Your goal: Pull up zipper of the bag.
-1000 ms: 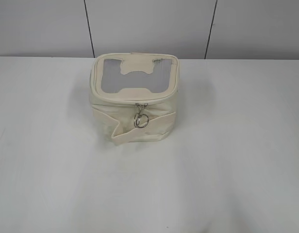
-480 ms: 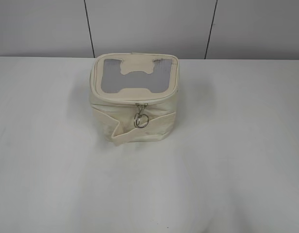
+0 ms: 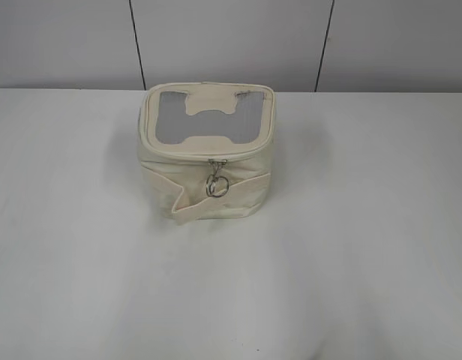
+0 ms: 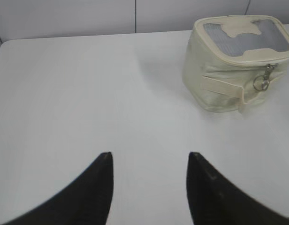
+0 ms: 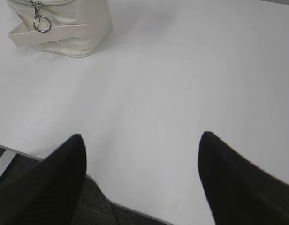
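Cream boxy fabric bag (image 3: 207, 154) loose on white bench (image 3: 351, 247), small metal ring pull (image 3: 217, 187); both grippers (image 4: 149, 161) (image 5: 140, 140) open, empty, far off — snagging the pull one-handed could drag the bag.

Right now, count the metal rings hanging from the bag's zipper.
1. The metal ring hangs on the bag's front face, just below the zipper seam and above the strap. The bag's far side is hidden.
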Robot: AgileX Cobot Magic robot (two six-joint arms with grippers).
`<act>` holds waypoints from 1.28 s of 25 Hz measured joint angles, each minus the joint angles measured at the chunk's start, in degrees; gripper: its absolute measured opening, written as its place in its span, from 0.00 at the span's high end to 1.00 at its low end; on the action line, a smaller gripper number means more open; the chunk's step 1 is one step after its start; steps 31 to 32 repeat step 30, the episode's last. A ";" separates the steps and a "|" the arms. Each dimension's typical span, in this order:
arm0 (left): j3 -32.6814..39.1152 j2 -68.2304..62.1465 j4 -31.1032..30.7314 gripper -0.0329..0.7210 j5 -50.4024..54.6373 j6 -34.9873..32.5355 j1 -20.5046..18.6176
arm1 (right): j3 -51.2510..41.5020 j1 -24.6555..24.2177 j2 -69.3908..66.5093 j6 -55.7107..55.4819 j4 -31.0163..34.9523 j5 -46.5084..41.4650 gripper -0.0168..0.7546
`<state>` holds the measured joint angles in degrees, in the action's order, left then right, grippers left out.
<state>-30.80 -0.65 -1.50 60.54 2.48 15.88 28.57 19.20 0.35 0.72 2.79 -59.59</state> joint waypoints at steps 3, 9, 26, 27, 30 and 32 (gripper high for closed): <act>0.00 0.00 0.00 0.44 0.00 0.00 -3.58 | 0.00 -5.82 0.00 0.00 0.00 0.00 0.23; 0.00 0.70 0.06 0.44 -0.06 0.00 -13.24 | 0.00 -15.46 0.00 0.00 0.00 0.00 0.23; 0.00 1.05 0.01 0.55 -0.18 0.00 -11.60 | -0.05 -16.02 0.00 0.00 0.06 0.05 0.23; 0.00 1.05 0.01 0.56 -0.18 0.00 -11.60 | -0.05 -16.02 0.00 0.00 0.06 0.05 0.23; 0.00 1.05 0.01 0.59 -0.18 0.00 -11.60 | -0.05 -16.02 0.00 0.00 0.06 0.05 0.23; 0.00 1.05 0.01 0.59 -0.18 0.00 -11.60 | -0.05 -16.02 0.00 0.00 0.06 0.05 0.23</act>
